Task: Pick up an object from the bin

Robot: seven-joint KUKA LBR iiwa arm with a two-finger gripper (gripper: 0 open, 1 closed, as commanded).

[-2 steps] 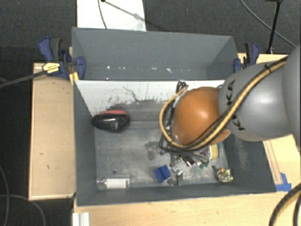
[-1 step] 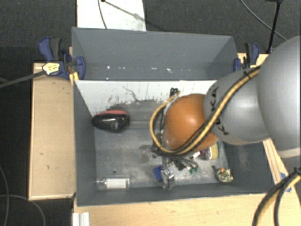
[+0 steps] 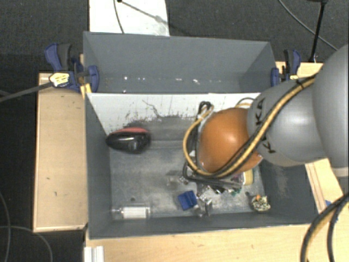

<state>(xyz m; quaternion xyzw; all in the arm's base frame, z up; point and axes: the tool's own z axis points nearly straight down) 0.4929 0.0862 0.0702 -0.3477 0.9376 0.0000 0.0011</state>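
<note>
While hanging low by the blue block, likely set for a pick, cannot judge end effector open or closed under the orange cover.

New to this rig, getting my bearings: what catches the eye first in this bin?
The arm's round orange cover, looped with cable, dominates the right half of the bin, its gripper low beside a small blue object near the front wall. A black mouse-shaped thing with a red top lies alone at the back left; a clear tube sits in the front-left corner.
</note>
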